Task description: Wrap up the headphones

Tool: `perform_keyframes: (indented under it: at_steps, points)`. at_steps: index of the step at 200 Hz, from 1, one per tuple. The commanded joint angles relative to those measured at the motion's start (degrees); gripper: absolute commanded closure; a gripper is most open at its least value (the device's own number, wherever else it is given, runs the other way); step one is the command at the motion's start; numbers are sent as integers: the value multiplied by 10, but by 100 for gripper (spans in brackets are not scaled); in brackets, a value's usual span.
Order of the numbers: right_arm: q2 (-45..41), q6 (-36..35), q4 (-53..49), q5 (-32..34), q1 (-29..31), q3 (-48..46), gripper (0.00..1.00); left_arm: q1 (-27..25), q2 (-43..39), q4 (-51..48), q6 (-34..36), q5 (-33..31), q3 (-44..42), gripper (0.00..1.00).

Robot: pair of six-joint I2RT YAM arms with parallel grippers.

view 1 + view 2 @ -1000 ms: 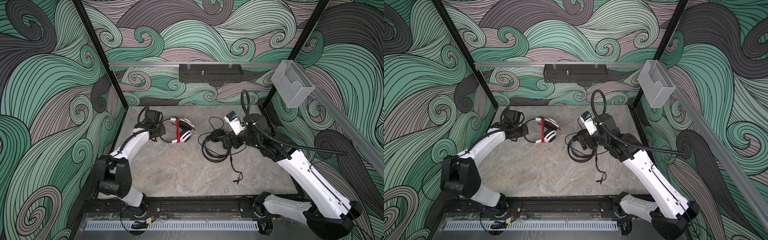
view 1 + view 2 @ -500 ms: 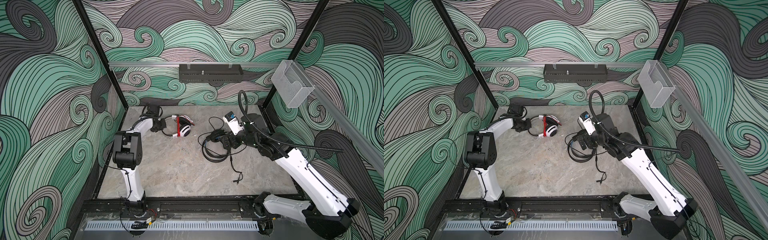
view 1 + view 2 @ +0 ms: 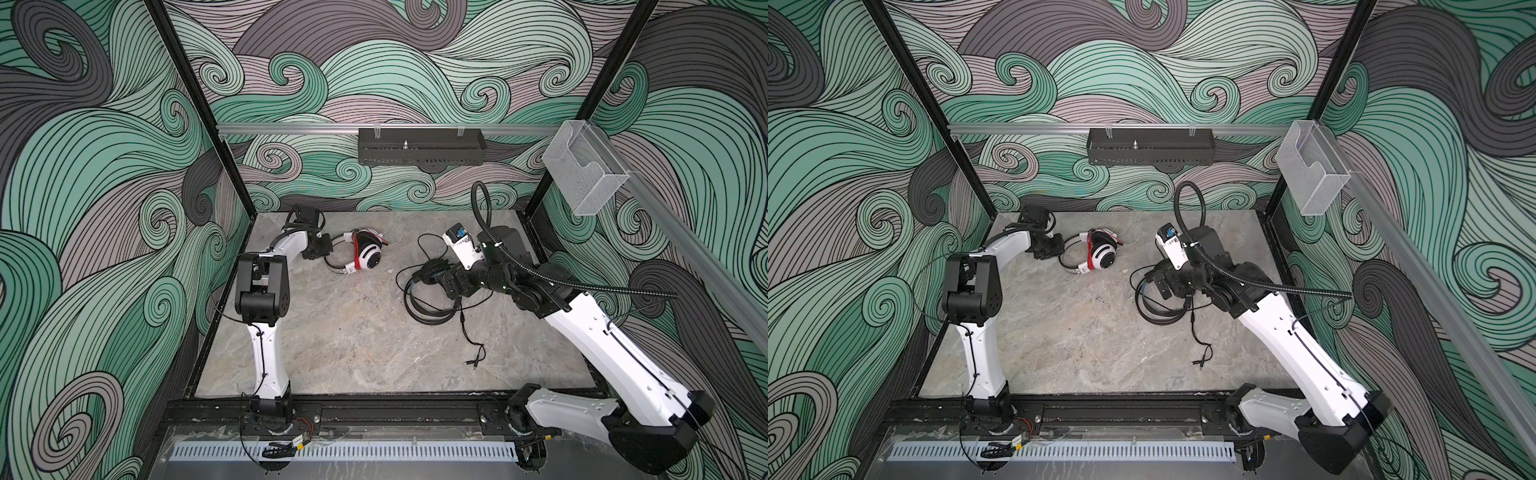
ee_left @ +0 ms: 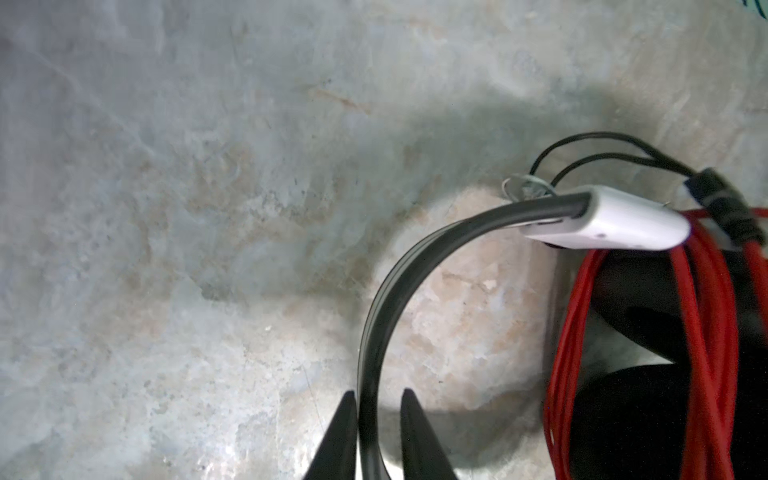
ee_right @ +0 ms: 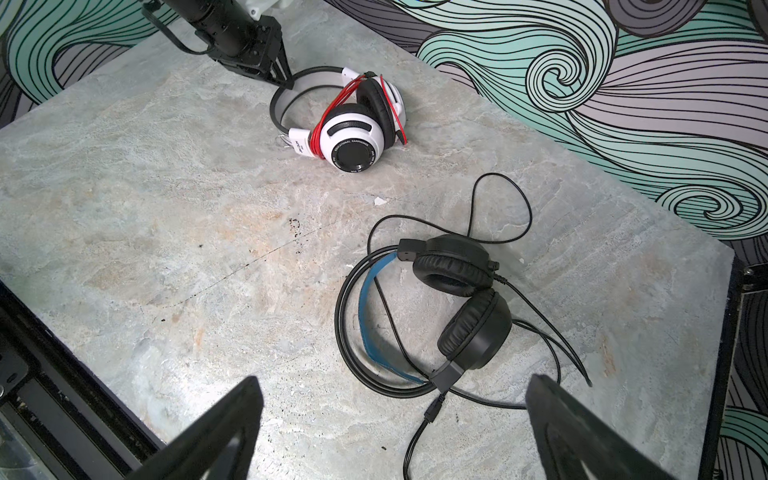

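On the table (image 3: 332,353), the white headphones' (image 3: 368,255) band (image 4: 399,282) is straddled by the left gripper (image 4: 378,392), jaws slightly parted; black headphones (image 5: 457,299) are overhung by the wide-open right gripper (image 5: 393,379).

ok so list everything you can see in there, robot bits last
white headset: 1, white with black pads, back left of table
red cord: 1, red, wound round the white headset's earcups
black headset: 1, black with blue band lining, right of middle
black cord: 1, black, loose loops around the black headset
table: 1, grey marble look
tray: 1, black, on back rail
box: 1, clear, on right rail
walls: green and grey waves, all round
left arm: 1, white and black, jaws slightly apart astride the white headset's band
right arm: 1, white and black, jaws wide open over the black headset
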Motion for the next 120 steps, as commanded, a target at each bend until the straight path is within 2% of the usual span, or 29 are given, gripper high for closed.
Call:
perform_keyframes:
  at_steps: [1,36,60,77,98,120]
  points:
    - [3,-10,7,6,3,20,0,6,15,-18,3,8,35,71]
    - [3,-11,-9,17,3,40,0,15,-26,-37,-11,-28,26,54]
    - [1,-3,-24,36,5,44,0,13,-98,-62,-7,-49,-9,43]
    - [-1,11,-22,37,6,36,0,3,-177,-64,-12,-24,-70,39]
    - [-3,35,-17,32,6,19,0,-49,-278,-87,-51,-23,-153,38]
    - [-7,44,-14,29,6,3,0,-150,-373,-89,-129,-46,-232,38]
